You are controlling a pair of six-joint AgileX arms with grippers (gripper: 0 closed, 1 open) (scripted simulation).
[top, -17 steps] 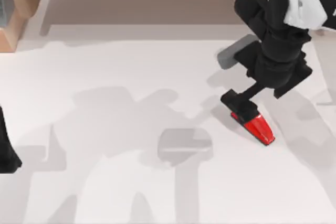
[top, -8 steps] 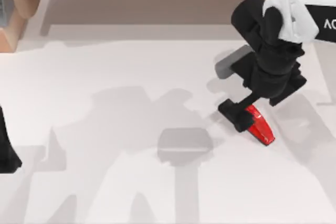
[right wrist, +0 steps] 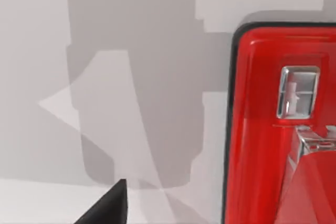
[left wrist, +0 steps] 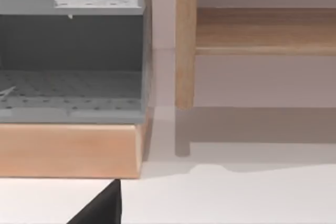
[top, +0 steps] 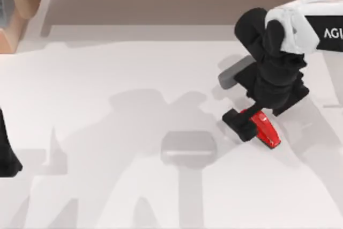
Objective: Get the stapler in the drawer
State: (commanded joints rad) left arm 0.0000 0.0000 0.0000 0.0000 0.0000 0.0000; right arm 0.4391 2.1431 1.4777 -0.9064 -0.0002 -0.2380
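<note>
Parked at the table's nine o'clock edge, the left arm [top: 6, 151] is a dark shape whose finger spread I cannot tell; its wrist view faces a grey perforated drawer unit [left wrist: 71, 51] in a pale wooden frame [left wrist: 68, 150]. Toward three o'clock the right arm, white shell over black links, bends steeply down so the right gripper [top: 247, 123] sits on the stapler [top: 266, 130]. Whether its fingers grip it I cannot tell. The stapler is a glossy red wedge on a thin black base, narrow end pointing to five o'clock, lying flat on the matte white table [top: 118, 79].
</note>
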